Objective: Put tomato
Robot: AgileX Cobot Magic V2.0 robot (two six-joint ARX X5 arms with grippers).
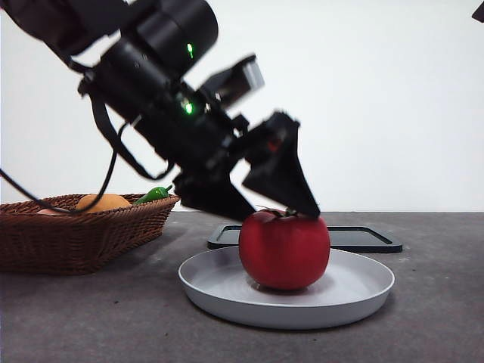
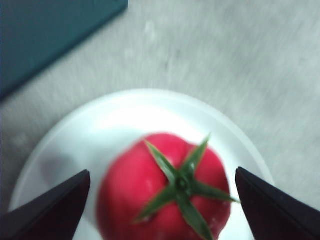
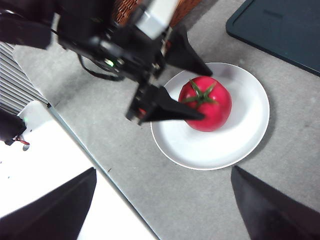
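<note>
The tomato (image 1: 284, 253), glossy red with a green stem crown, rests on a white plate (image 1: 355, 291) at the table's middle. My left gripper (image 1: 281, 210) hangs just over its top, jaws open, one tip on each side of the crown. In the left wrist view the tomato (image 2: 165, 195) sits between the spread jaws of the left gripper (image 2: 162, 171) on the plate (image 2: 125, 115). My right gripper (image 3: 164, 170) is open and empty, high above, looking down on the tomato (image 3: 205, 103), the plate (image 3: 240, 140) and the left gripper (image 3: 206, 95).
A wicker basket (image 1: 76, 234) at the left holds an orange fruit (image 1: 102, 202) and a green pepper (image 1: 155, 193). A dark flat tray (image 1: 363, 238) lies behind the plate. A white surface edge (image 3: 50, 165) shows in the right wrist view.
</note>
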